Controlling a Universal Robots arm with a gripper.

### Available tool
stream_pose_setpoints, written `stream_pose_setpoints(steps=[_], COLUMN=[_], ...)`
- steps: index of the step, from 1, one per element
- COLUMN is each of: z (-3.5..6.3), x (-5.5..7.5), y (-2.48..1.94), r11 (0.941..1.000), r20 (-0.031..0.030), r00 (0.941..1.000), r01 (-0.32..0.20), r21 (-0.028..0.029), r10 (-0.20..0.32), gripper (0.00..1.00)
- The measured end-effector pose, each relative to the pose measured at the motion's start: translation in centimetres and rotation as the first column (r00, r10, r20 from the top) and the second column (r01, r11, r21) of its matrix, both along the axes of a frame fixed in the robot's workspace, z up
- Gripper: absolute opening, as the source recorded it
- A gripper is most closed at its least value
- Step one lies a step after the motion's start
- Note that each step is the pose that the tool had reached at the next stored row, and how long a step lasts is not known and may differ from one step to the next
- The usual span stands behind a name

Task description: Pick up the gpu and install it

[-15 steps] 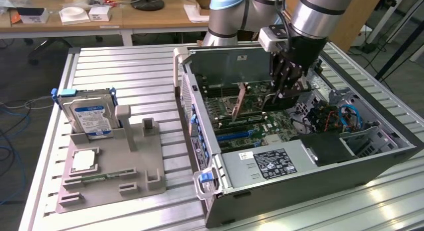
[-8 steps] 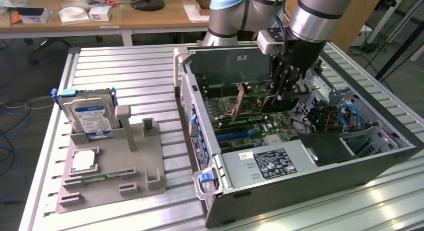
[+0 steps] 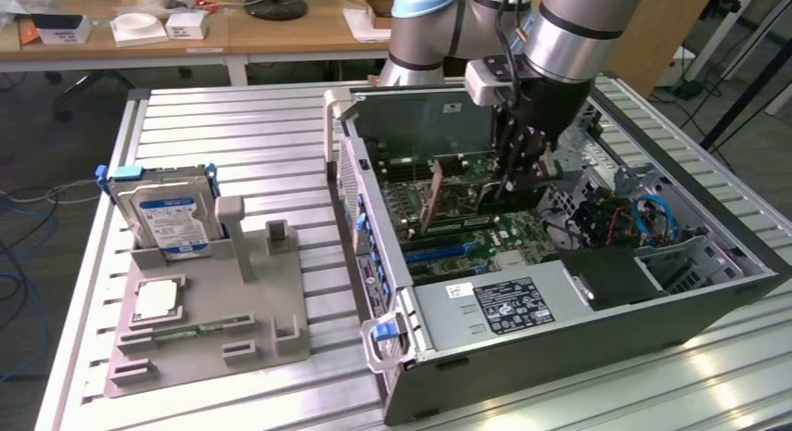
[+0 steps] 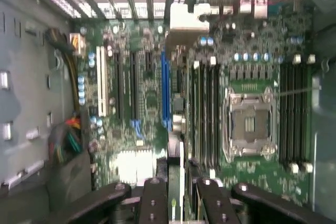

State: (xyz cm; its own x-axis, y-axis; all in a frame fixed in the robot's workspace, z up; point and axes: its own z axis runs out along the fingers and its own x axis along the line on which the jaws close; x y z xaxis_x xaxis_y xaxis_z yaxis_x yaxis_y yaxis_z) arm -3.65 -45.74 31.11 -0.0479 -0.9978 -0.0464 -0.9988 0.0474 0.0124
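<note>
My gripper (image 3: pixel 514 185) reaches down into the open computer case (image 3: pixel 743 264), over the green motherboard (image 3: pixel 465 222). It is shut on the gpu (image 3: pixel 436 201), a thin card standing on edge. In the wrist view the gripper (image 4: pixel 178 192) has the card's edge between its black fingers (image 4: pixel 153 198). From there the gpu (image 4: pixel 182 153) runs away to its silver end bracket (image 4: pixel 185 22) by the case's slotted rear wall. The card hangs just beside a long blue slot (image 4: pixel 166 85). I cannot tell whether it touches the board.
A grey holder (image 3: pixel 210 310) on the slatted table at the exterior view's left carries a blue-labelled hard drive (image 3: pixel 167 218) and a square silver chip (image 3: pixel 155 301). Inside the case lie a power supply (image 3: pixel 520 306), memory slots (image 4: pixel 207 114) and an empty processor socket (image 4: pixel 249 124).
</note>
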Motion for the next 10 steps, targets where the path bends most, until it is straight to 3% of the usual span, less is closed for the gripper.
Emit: stream_pose_setpoints(steps=[3,7,10], z=[-0.54,-1.24,-1.5], x=[-0.1,-1.8,-2.2], y=[0.0,-0.05,-0.85], r11=[1.0,1.0,1.0], r20=[0.0,-0.0002,-0.0001], r00=[1.0,1.0,1.0], r01=[0.0,0.0,0.0], r21=[-0.0001,-0.0008,-0.0007], r10=[0.0,0.0,0.0], gripper=[0.26,0.26,0.26])
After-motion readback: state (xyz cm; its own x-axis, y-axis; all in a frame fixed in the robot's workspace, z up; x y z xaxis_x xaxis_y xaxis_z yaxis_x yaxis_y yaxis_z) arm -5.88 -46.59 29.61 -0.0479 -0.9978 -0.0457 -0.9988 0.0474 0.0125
